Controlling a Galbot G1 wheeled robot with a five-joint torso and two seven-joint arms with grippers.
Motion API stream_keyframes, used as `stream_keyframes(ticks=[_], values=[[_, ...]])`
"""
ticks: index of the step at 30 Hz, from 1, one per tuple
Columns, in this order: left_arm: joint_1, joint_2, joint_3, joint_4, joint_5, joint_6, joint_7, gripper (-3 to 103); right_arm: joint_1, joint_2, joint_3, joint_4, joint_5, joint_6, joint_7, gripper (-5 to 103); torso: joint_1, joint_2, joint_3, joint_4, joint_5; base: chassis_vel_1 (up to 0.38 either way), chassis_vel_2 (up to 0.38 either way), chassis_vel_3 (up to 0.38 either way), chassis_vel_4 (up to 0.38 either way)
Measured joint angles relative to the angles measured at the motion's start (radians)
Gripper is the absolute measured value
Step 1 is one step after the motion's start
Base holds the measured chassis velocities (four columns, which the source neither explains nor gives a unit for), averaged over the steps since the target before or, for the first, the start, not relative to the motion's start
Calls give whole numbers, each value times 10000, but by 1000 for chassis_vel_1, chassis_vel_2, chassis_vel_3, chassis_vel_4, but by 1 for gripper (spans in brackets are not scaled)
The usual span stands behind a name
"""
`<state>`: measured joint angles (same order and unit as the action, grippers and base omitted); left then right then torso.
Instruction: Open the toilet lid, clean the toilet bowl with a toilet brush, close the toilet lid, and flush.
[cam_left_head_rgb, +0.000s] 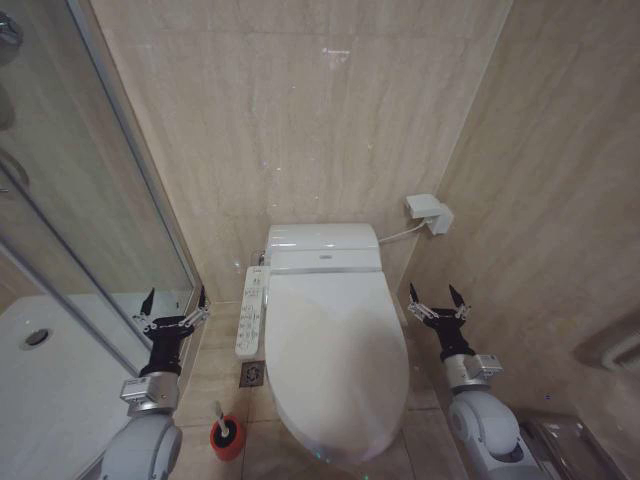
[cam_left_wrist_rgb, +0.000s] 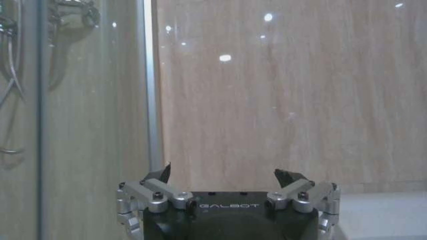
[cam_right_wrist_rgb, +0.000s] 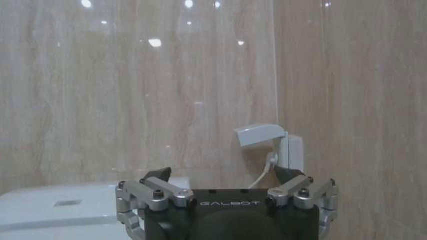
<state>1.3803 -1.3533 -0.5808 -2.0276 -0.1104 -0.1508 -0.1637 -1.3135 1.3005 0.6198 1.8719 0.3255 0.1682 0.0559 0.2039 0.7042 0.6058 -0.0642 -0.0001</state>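
The glossy white toilet lid lies shut over the toilet bowl in the middle of the head view. On the floor to its left stands the toilet brush, its white handle rising from a red cup holder. My left gripper is raised left of the toilet, by the shower glass, fingers spread wide and empty; it shows as open in the left wrist view. My right gripper is raised right of the lid, also open and empty, seen again in the right wrist view.
A control panel hangs along the toilet's left side, a floor drain below it. The tank unit sits behind the lid. A white wall box with cable is at right. A glass shower wall and white tray stand left.
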Motion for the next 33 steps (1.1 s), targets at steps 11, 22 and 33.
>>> stream_keyframes(ticks=[11,22,33], values=[[-95,-134,132,143,150,-140,158,100,-6,0,0,0,0,0,0,100,-17,5,-6,1,2,2,-4,-2,-4],[-262,-62,145,385,134,-211,182,100,0,0,0,0,0,0,0,100,2,-1,1,3,-2,-154,164,151,-153],[-518,-58,286,694,140,-280,336,100,-6,0,0,0,0,0,0,100,-17,5,-6,1,1,-18,5,3,-6]])
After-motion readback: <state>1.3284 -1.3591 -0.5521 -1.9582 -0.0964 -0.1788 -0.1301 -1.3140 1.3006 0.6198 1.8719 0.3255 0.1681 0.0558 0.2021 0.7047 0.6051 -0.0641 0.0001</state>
